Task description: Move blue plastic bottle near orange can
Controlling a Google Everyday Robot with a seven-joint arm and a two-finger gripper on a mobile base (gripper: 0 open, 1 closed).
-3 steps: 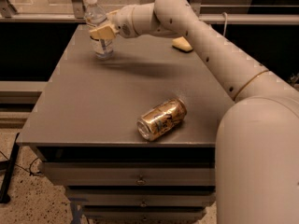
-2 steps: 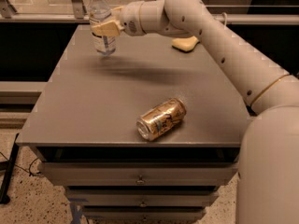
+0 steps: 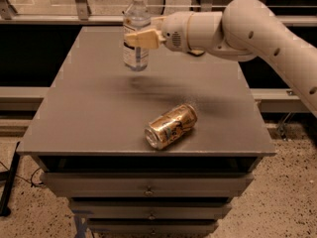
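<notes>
Gripper (image 3: 136, 36) of mine is clamped across the middle of the blue plastic bottle (image 3: 134, 58), pinching it at the label, so it holds the bottle and nothing else. The bottle is upright in that hold over the far left part of the table (image 3: 69, 123), and from the shadow beneath it I judge it is lifted clear of the top. It is well apart from the orange can (image 3: 171, 126), which lies on its side further right and nearer, close to the table's near edge.

My worries run the same way. On the left, the bottle is thin plastic and I have it only by its sides, so a sudden swing could let it slip or tilt in my hold. If I release it tilted or too high, it may topple, being tall and narrow. In the middle, the can is the bigger risk. Lying down it rolls freely, and a nudge from the bottle's base could send it off the near edge. On the right, my arm (image 3: 247, 24) reaches across the far side, and if it comes down low it could brush the can too.
</notes>
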